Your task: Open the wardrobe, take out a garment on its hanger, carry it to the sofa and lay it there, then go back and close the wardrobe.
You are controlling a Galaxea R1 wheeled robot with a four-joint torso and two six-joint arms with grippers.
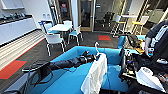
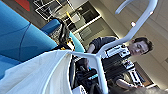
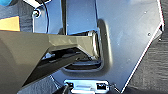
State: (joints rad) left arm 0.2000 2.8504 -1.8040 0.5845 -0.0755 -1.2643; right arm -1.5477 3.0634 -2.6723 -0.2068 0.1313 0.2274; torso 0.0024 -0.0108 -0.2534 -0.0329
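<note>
The robot's left arm reaches out over the blue sofa (image 1: 75, 82), and the left gripper (image 1: 93, 57) holds the white hanger (image 1: 97, 49) just below its curved hook. The jaws are pressed together on the hanger's neck, though they are hard to make out. The white T-shirt (image 1: 94, 75) hangs from the hanger in long folds, its lower part draping down in front of the sofa's seat cushion, beside the low backrest.

In the left wrist view the hanger (image 2: 136, 27) rises from the shoulder bar to its hook, and the T-shirt (image 2: 35, 75) spreads over the bar, with the sofa (image 2: 20, 37) behind it. A person (image 2: 117, 57) sits beyond the sofa with a control rig at the chest; in the head view the same person (image 1: 156, 37) is at the right edge.

Past the sofa's backrest stand white chairs with light-blue seats (image 1: 53, 38) around a white table (image 1: 60, 27). A red floor patch (image 1: 104, 37) lies further behind the sofa.

In the right wrist view, whether the right gripper's jaws are spread or closed cannot be told.
</note>
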